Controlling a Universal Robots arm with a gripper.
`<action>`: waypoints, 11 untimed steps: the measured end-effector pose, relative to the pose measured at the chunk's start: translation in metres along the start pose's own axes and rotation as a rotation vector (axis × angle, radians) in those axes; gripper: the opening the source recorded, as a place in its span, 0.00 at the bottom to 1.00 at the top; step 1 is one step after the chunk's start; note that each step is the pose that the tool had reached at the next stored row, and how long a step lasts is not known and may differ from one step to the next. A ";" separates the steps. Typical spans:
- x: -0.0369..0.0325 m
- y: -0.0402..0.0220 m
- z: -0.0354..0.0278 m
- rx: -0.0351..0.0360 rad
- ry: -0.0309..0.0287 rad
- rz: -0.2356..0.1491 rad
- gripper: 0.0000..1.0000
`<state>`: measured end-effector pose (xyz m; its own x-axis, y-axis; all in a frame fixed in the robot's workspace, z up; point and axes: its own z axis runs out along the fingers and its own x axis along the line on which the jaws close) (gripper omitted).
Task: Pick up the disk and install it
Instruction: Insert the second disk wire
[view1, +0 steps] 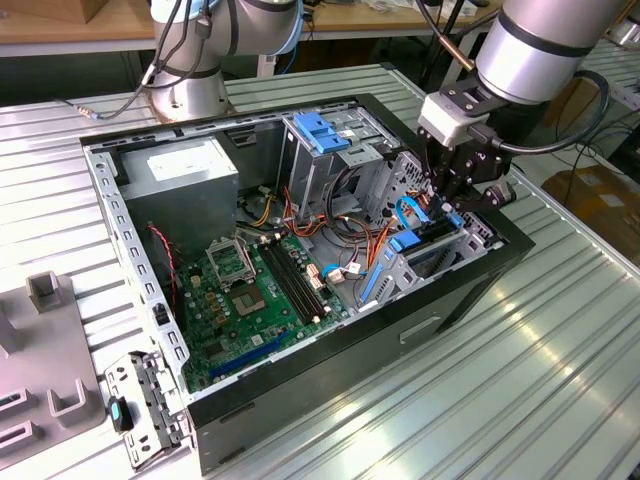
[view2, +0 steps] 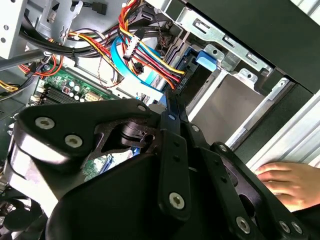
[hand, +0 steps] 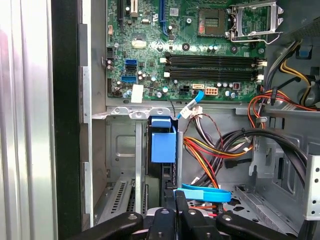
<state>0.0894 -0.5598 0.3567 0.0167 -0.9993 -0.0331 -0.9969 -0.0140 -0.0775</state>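
1. In the exterior view, left of the computer case (view1: 300, 400), a grey fixture (view1: 45, 340) and a loose metal bracket (view1: 145, 405) lie on the ribbed tabletop (view1: 480, 400).
2. Inside the computer case, towards its left end, sits the power-supply box (view1: 190, 170) with a white sticker; I cannot make out its print. The green motherboard (view1: 250, 290) lies beside it.
3. At the case's right end the disk (view1: 408, 243) stands on edge in the drive bay, its blue rail (hand: 163, 140) plain in the first wrist view.
4. The hand (view1: 450, 205) is down in that bay. In both wrist views its fingers (hand: 169, 210) are drawn together with hardly a gap, their tips at the disk's edge. I cannot tell whether they pinch it.
5. The second wrist view adds a person's fingers (view2: 285, 175) resting on the tabletop just outside the case, and the hand (view2: 170, 107) beside a light-blue flat cable (view2: 125, 67).
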 end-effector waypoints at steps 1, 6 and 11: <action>0.0000 0.0000 0.0000 0.0000 0.0001 0.000 0.15; -0.0018 -0.0029 0.0031 -0.0082 0.0183 -0.004 0.15; -0.0024 -0.0028 0.0068 -0.0095 0.0181 -0.009 0.15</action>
<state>0.0927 -0.5571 0.3502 0.0240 -0.9996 -0.0144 -0.9974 -0.0230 -0.0682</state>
